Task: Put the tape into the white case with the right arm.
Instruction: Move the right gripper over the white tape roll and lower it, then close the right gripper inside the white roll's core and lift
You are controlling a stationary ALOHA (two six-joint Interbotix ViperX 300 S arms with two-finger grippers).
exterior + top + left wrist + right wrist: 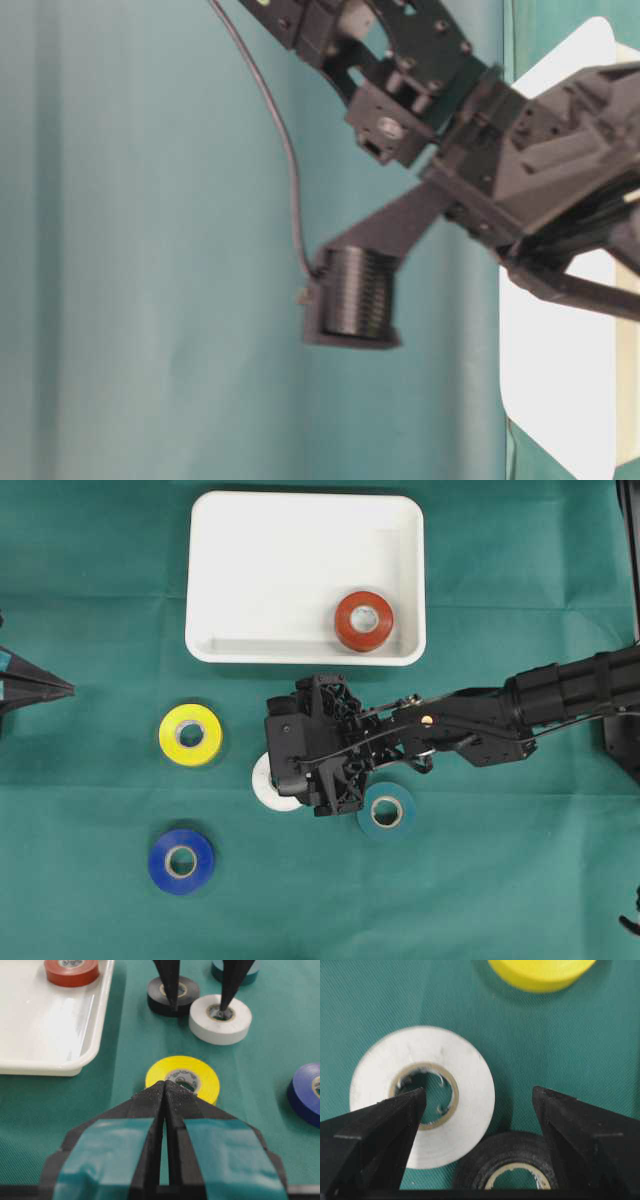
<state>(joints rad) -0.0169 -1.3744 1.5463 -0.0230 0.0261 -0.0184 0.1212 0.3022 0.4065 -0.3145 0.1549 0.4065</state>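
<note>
White tape roll (422,1096) right under me, lying flat on the green cloth (90,900), and my right gripper (479,1102) hangs over it with the jaws spread wide and nothing held. One finger (380,1135) points into the roll's cardboard core; the other is out past its rim, over the black roll (512,1167) that lies just beside the white one. So I straddle one wall of the white ring, which is the bite I'd want, I reckon. To do it well I'd come straight down, keep the inner tip clear of the core's edge, and watch that the outer tip slips between white and black rather than landing on the black roll. The two look nearly touching, so that gap is the tight part. Closing gently should pinch the wall without skidding it. The white case (305,575) sits above me in the overhead view, with a red roll (363,621) already in it and room alongside. Yellow (191,734), blue (181,861) and teal (387,811) rolls wait on the cloth. My left gripper (165,1092) is parked well apart, jaws together.
</note>
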